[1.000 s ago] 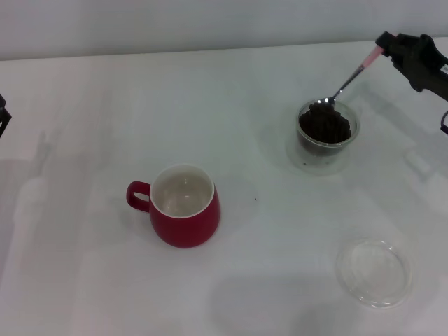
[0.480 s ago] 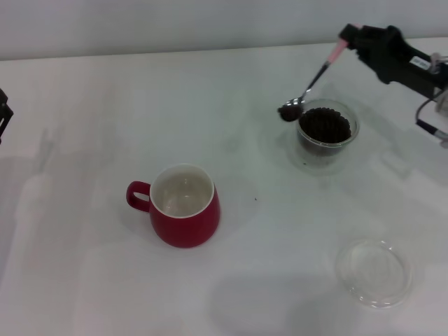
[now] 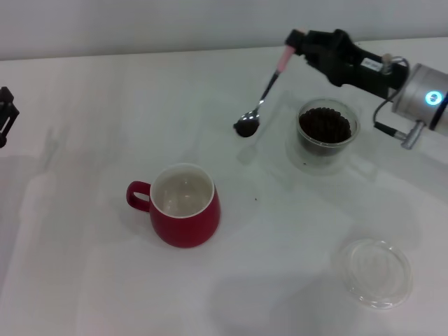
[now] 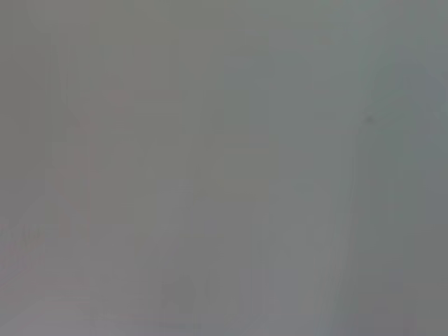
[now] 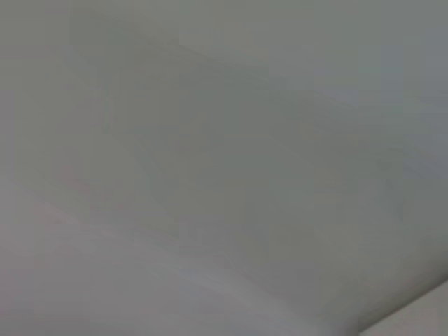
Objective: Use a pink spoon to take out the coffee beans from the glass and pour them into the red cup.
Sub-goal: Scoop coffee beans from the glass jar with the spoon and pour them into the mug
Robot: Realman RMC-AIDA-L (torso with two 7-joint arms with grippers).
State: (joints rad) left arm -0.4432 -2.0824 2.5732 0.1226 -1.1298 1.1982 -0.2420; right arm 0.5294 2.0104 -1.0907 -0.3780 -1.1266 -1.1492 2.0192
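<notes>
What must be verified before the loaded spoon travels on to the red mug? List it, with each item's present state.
1. Grip: right gripper shut on the pale pink handle of the silver-bowled pink spoon: ok.
2. Load: dark coffee beans sit in the spoon bowl: ok.
3. Spoon clear of the short clear glass: ok.
4. Rounded red cup upright, mouth open, white inside empty: ok.
5. Spoon over the cup: not ok, it hangs between glass and cup.
6. Left gripper parked at the table's left edge: ok.
</notes>
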